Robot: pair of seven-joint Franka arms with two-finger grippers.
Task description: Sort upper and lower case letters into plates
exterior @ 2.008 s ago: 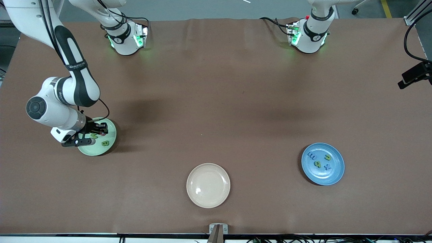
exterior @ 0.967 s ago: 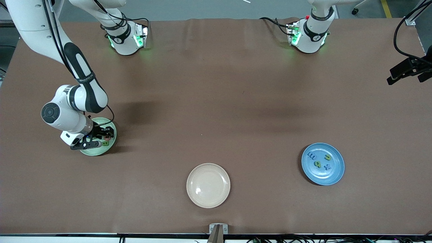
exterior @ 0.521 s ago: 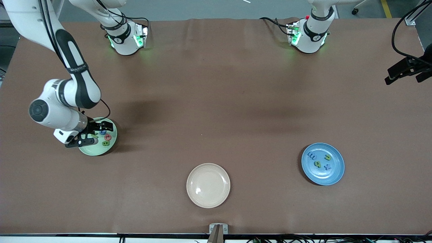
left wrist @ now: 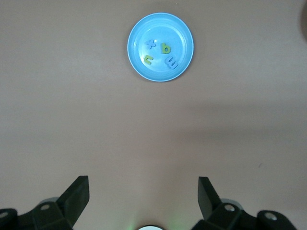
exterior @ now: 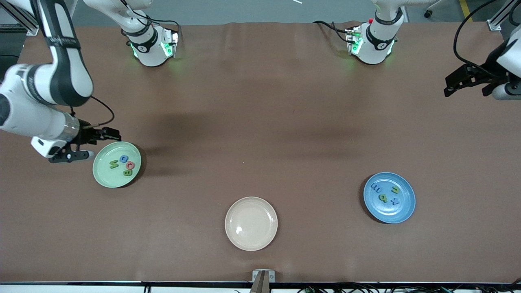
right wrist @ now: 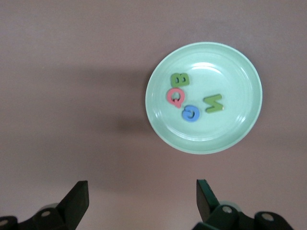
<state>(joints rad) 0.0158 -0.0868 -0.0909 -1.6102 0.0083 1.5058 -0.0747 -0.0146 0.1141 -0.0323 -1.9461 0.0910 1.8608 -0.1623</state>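
Observation:
The mint green plate [exterior: 106,176] [right wrist: 230,72] lies toward the right arm's end of the table and holds several letters: a green B [right wrist: 180,79], a red Q [right wrist: 174,97], a blue G [right wrist: 190,113] and a green M [right wrist: 213,103]. My right gripper [exterior: 101,143] [right wrist: 141,191] hangs open and empty, raised just off that plate's edge. The blue plate [exterior: 401,211] [left wrist: 177,28] lies toward the left arm's end with several small green and blue letters [left wrist: 166,48] on it. My left gripper [exterior: 452,83] [left wrist: 144,187] is open and empty, high over the table's end.
A cream-beige plate [exterior: 251,223] with nothing on it sits near the front camera, between the two coloured plates. Both arm bases [exterior: 152,44] stand along the table edge farthest from that camera. Brown tabletop [exterior: 260,122] stretches between the plates.
My right gripper opened over the mint plate, left the red letter there, then rose and drew back off the plate. My left gripper shifted slightly inward over the table's end.

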